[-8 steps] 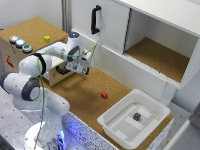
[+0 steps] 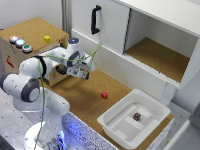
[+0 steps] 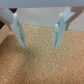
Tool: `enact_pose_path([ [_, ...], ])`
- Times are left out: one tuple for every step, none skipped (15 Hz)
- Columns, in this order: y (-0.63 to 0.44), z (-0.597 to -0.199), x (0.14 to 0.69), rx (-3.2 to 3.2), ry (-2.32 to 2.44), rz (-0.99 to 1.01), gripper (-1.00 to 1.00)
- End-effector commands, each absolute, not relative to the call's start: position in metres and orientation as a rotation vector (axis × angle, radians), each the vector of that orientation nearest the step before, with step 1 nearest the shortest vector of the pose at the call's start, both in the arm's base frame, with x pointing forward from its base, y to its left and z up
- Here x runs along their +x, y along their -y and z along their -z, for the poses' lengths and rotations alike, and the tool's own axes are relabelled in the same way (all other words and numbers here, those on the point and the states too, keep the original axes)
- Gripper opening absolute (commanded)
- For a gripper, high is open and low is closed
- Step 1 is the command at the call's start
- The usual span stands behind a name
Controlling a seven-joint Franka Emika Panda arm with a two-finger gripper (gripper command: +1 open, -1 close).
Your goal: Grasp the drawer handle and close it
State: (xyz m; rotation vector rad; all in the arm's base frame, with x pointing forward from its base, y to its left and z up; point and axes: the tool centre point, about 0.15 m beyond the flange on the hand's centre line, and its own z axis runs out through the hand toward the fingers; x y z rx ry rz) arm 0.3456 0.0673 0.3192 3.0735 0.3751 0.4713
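Note:
The brown box with a cork top [image 2: 31,29] stands at the exterior view's left and carries coloured buttons [image 2: 20,43] and a yellow cube [image 2: 47,38]. Its brown drawer [image 2: 55,79] sticks out low on the side that faces the arm. My wrist covers most of the drawer, and the drawer handle is hidden behind it. Just to the right of the drawer in that view, my gripper [image 2: 85,75] hangs over the cork floor. In the wrist view my gripper [image 3: 40,44] is open, with two pale blue fingers [image 3: 18,30] apart and only cork between them.
A white cabinet [image 2: 112,30] with a black handle [image 2: 95,20] and an open compartment [image 2: 155,55] runs along the back. A small red cube [image 2: 104,95] lies on the cork floor. A white tray [image 2: 116,126] holding a small dark object [image 2: 136,116] stands at the front right.
The gripper sits slightly lower than half a second ago and stays open. The box and drawer look the same.

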Motion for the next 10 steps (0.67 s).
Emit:
enact_pose_path([
  [-0.086,-0.318,0.354,3.112,-0.268,-0.356,-1.00],
  [-0.089,-0.320,0.354,3.116,-0.255,-0.334,-1.00],
  [-0.094,-0.321,0.354,3.120,-0.250,-0.291,-1.00],
  [-0.102,-0.323,0.355,3.126,-0.250,-0.245,-1.00],
  [-0.106,-0.324,0.356,3.122,-0.245,-0.222,-1.00],
  [-0.109,-0.326,0.358,3.119,-0.244,-0.215,-1.00],
  [-0.110,-0.327,0.359,3.119,-0.226,-0.188,-1.00],
  [-0.112,-0.328,0.360,3.114,-0.222,-0.184,-1.00],
  [-0.114,-0.329,0.360,3.110,-0.221,-0.161,-1.00],
  [-0.119,-0.328,0.360,3.085,-0.228,-0.122,-1.00],
])
